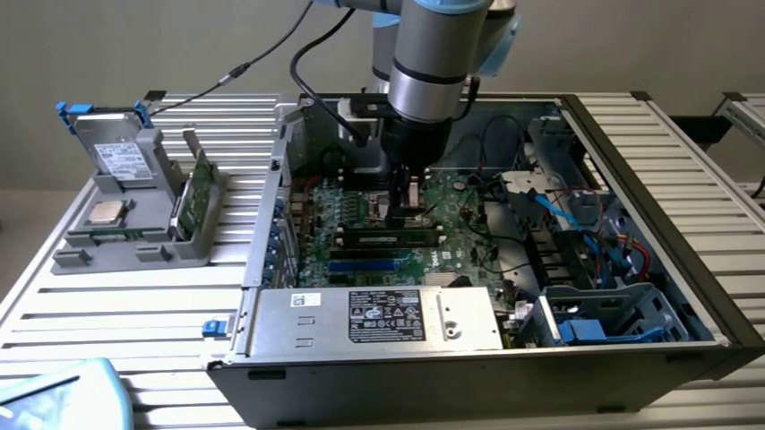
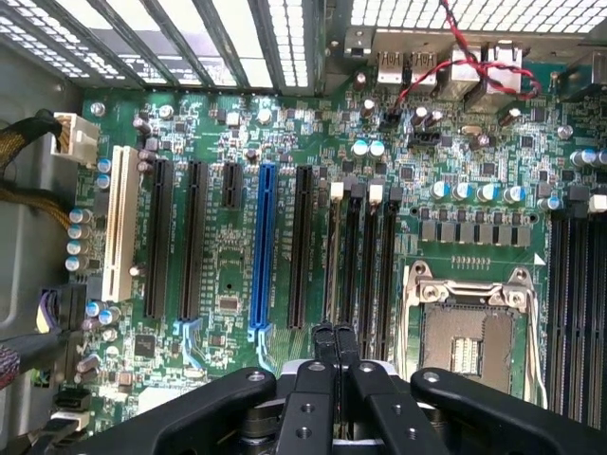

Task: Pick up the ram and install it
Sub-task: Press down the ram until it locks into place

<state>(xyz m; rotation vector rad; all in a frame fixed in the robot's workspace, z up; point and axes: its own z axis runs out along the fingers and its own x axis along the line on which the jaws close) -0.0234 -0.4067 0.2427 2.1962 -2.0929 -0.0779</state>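
Down on the motherboard [image 1: 467, 210], inside the open computer case [image 1: 669, 269], the ram [image 1: 389, 239] lies as a thin dark stick with a pale label. It appears to sit in one of the long slots rather than loose on the board. Its long axis runs from 9 o'clock to 3 o'clock across the exterior view, parallel to the blue slot [image 1: 358, 264] just at its 6 o'clock side.

The gripper [image 1: 407, 213] hangs straight down from the arm, close over the stick at roughly its 12 o'clock side. From the tool, the ram therefore lies toward 6 o'clock and very near. Whether the tips touch it cannot be told.

From the wrist view the gripper [image 2: 334, 341] has its two fingers pressed together with nothing visible between them. They line up with the row of narrow black memory slots [image 2: 365, 256] beside the empty processor socket [image 2: 465, 332].

Well outside the case at 9 o'clock, a grey holder [image 1: 90, 235] carries a larger green card [image 1: 197, 193] and a square silver chip [image 1: 107, 212].
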